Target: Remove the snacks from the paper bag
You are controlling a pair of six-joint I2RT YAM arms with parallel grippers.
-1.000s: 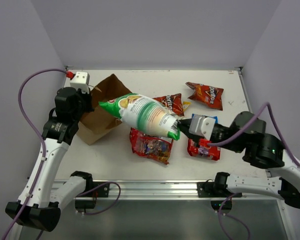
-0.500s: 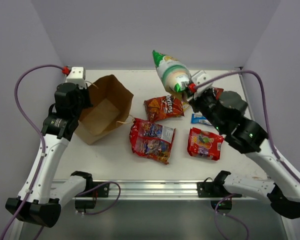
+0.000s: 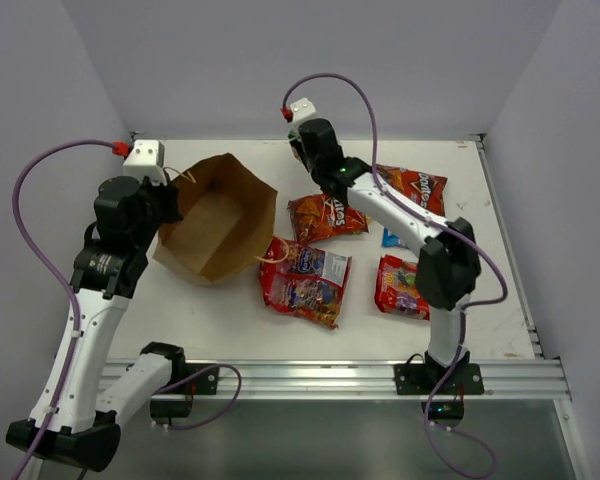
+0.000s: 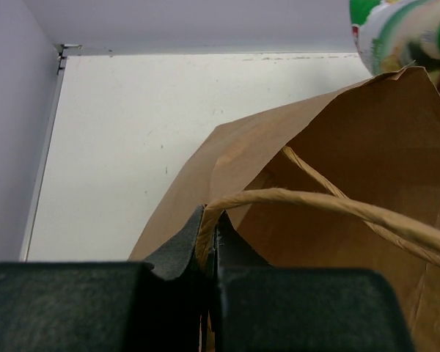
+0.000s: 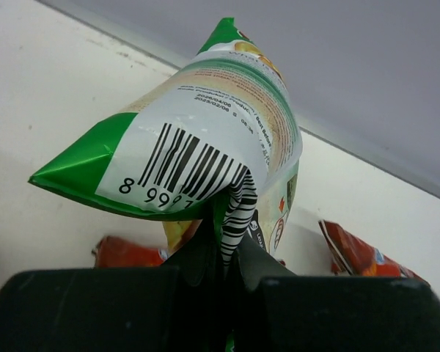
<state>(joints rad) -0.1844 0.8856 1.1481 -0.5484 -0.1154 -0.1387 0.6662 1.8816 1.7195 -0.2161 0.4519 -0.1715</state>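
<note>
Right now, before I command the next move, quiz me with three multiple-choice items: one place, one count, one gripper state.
1. Where on the table is the paper bag? A) left part B) right near corner C) front centre
2. How many Doritos bags lie on the table? A) one B) four C) two
3. The right gripper is: A) open, empty B) shut on the white-green chip bag C) shut on the paper bag

Answers: A, every snack on the table lies to its right; C, two red-orange packs lie flat; B, it pinches the barcoded edge.
</note>
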